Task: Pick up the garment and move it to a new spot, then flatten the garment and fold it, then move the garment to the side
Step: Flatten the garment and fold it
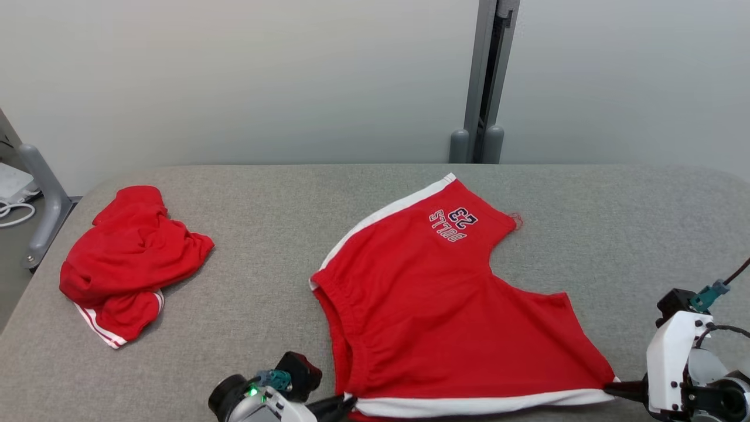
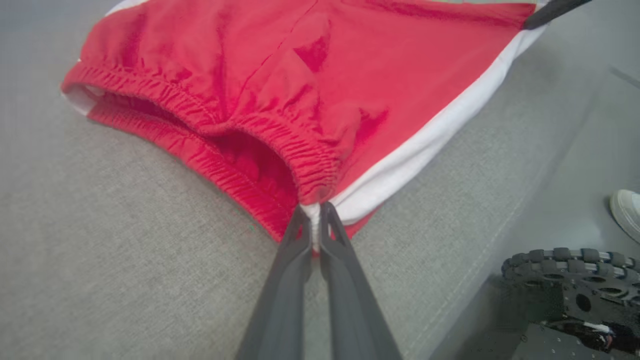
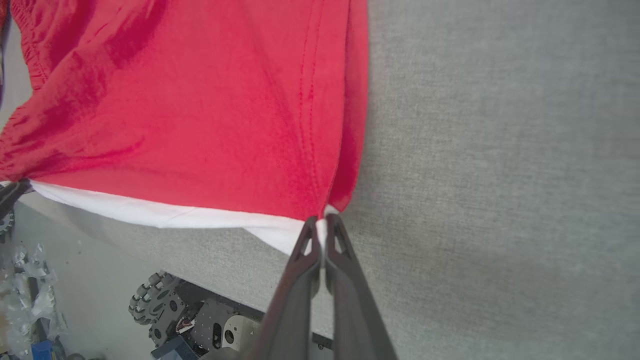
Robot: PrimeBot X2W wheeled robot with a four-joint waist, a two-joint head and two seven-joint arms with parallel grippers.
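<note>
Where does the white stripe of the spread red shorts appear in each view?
Head view: white stripe along the bottom edge, centre to right.
Left wrist view: white stripe slanting from centre to upper right.
Right wrist view: white stripe from left edge to centre.
Shared landmark: the gathered waistband.

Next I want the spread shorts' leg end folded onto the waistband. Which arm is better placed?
Right, probably. The right gripper is shut on the leg-hem corner of the red fabric shorts with white side stripes; the left gripper pinches the waistband corner, so it can anchor.
</note>
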